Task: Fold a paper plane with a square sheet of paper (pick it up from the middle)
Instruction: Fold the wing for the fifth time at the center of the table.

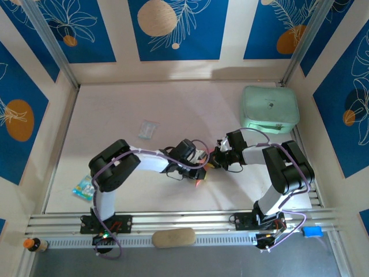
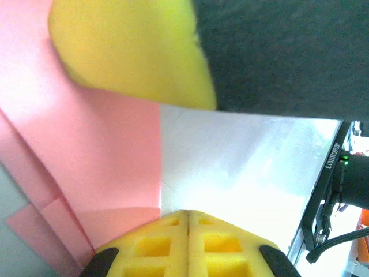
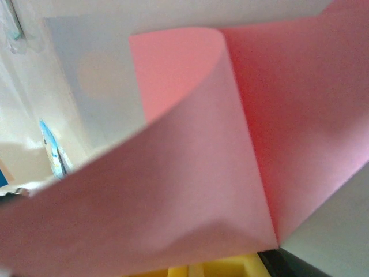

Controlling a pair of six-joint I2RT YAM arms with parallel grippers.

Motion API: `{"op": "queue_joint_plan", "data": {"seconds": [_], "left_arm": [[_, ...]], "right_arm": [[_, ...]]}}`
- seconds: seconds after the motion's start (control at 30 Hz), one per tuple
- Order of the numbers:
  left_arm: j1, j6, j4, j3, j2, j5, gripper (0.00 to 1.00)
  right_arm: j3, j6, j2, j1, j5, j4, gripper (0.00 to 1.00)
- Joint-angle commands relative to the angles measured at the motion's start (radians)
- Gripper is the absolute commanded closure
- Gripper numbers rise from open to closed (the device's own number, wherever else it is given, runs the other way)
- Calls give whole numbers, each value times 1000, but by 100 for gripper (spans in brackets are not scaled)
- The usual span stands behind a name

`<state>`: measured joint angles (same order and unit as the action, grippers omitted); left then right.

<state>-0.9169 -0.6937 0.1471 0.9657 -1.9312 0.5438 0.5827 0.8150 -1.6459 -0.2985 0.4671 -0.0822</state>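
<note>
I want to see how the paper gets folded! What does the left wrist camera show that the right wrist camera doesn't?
Left wrist camera: the pink paper is folded over in layers on the white table, with fold lines near its corner. The left tool has its yellow pads pressed together, and a second yellow pad is over the paper's top.
Right wrist camera: the paper curls up in a big loop, and a blue printed packet lies off to the left.
Both: the same pink paper, with a yellow tool at the bottom edge; in the right wrist camera that is the right tool.
</note>
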Motion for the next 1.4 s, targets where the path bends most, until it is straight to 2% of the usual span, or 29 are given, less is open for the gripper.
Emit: {"op": "queue_joint_plan", "data": {"seconds": [0.0, 0.27, 0.6, 0.87, 1.03, 1.13, 1.27, 1.37], "left_arm": [[6, 25, -54, -71, 5, -30, 97], [3, 2, -36, -172, 82, -26, 96], [-11, 70, -182, -220, 170, -61, 97], [-20, 134, -272, -193, 212, -83, 98], [-22, 109, -246, -196, 294, -145, 100], [-20, 80, -186, -180, 318, -145, 100], [-20, 59, -111, -120, 272, -81, 100], [-14, 42, -100, -58, 207, -82, 100]], "right_arm": [[-14, -1, -34, -1, -105, 82, 95], [-13, -1, -37, -1, -108, 82, 95], [-13, 2, -36, -2, -108, 82, 95], [-11, 2, -36, -6, -110, 84, 95], [-11, 2, -34, -7, -109, 85, 95], [-11, 4, -34, -8, -108, 84, 95], [-11, 3, -34, -11, -109, 85, 95], [-12, 5, -33, -11, -106, 82, 95]]}}
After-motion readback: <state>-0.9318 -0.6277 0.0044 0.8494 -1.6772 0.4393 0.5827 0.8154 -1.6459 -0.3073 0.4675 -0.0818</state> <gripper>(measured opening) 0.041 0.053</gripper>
